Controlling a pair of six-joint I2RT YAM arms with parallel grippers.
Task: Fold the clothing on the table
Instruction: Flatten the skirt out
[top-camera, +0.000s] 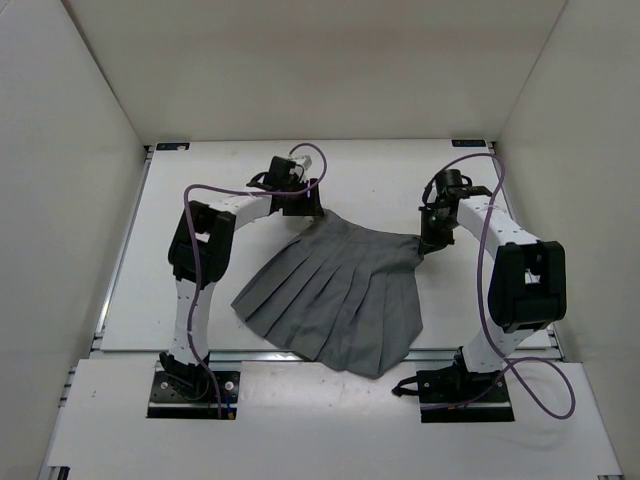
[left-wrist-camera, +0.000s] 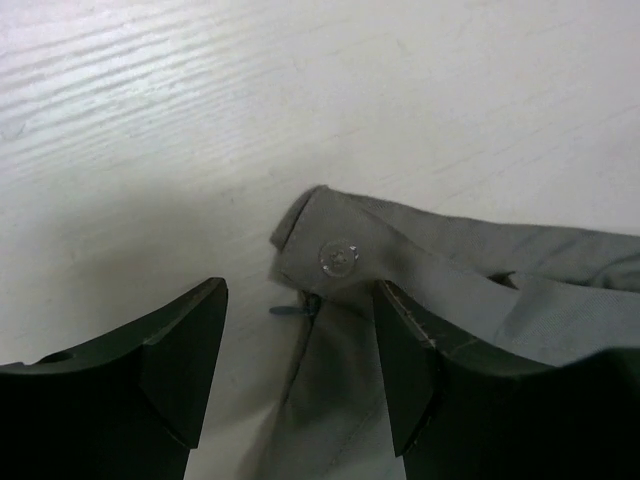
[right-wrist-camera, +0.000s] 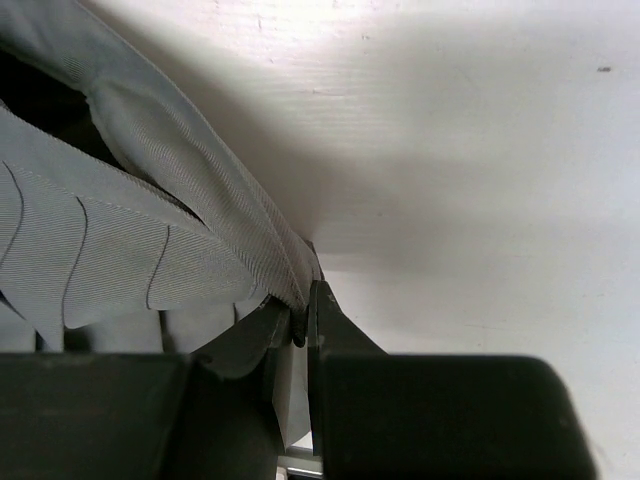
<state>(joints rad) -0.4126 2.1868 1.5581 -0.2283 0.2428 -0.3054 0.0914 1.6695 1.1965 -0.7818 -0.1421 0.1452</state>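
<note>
One skirt, two grippers. You have the skirt mid-table, waistband far and running left to right, hem fanning over the near edge. Bare tabletop lies left, right and beyond. Left gripper: jaws wide, straddling the buttoned waistband corner. Right gripper: pinched on the other waistband end.

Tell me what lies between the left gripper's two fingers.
The left wrist view shows the left gripper open. Between its fingers lies the buttoned waistband corner of the dark grey pleated fabric skirt, resting on the white table.
</note>
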